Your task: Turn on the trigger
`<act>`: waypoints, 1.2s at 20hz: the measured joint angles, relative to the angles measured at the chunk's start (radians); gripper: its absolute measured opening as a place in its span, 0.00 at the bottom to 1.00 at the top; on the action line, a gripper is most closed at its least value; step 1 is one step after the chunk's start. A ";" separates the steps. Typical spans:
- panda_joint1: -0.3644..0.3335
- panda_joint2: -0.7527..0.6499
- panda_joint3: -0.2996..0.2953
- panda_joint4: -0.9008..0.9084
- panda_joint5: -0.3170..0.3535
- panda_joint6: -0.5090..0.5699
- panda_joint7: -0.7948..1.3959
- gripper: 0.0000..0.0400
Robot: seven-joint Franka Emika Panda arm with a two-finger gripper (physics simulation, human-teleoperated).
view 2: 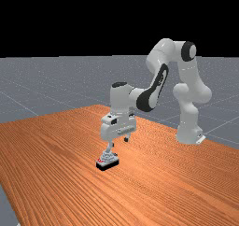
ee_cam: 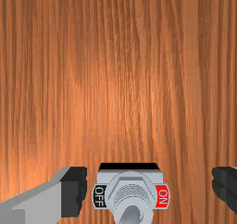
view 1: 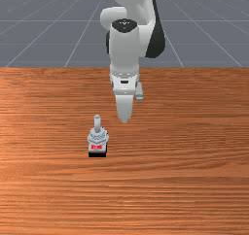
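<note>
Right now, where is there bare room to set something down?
The table has bare stretches between the switch and the front view's left edge, and between the gripper and that view's right edge. Crowded: around the switch, gripper close.

1. My arm is glossy white, shading to grey, built of thick, rounded tubes and bulging joints.
2. My foot is white and flares outward, with a small pale tab at its edge.
3. A round black cover with a pale disc sits on one upper joint.
4. A black strip with small pale marks runs along my forearm, near a broad black band.
5. My wrist is a white cylinder with a black cap carrying tiny pale specks.
6. My gripper has a wide white body with dark patches.
7. My fingers are light grey, with black pads.
</note>
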 joint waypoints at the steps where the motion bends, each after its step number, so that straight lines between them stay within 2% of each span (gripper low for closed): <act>1: 0.000 0.000 0.000 0.000 0.000 0.000 0.000 0.62; 2: 0.002 -0.003 -0.004 -0.006 0.002 -0.001 0.018 0.77; 4: 0.004 -0.006 -0.008 -0.012 0.003 -0.001 0.036 0.92; 5: 0.033 -0.116 -0.063 -0.213 -0.046 0.083 0.264 0.56; 6: 0.047 -0.182 -0.114 -0.355 -0.083 0.112 0.494 0.34; 7: 0.057 -0.211 -0.150 -0.427 -0.092 0.102 0.718 0.21; 9: 0.078 -0.219 -0.195 -0.456 -0.047 0.031 1.133 0.08; 11: 0.081 -0.214 -0.212 -0.450 0.001 -0.017 1.316 0.03; 13: 0.082 -0.211 -0.216 -0.445 0.023 -0.036 1.379 0.01; 19: 0.077 -0.140 -0.213 -0.407 0.057 -0.026 1.404 0.00; 24: 0.048 -0.007 -0.212 -0.237 0.094 -0.039 1.399 0.00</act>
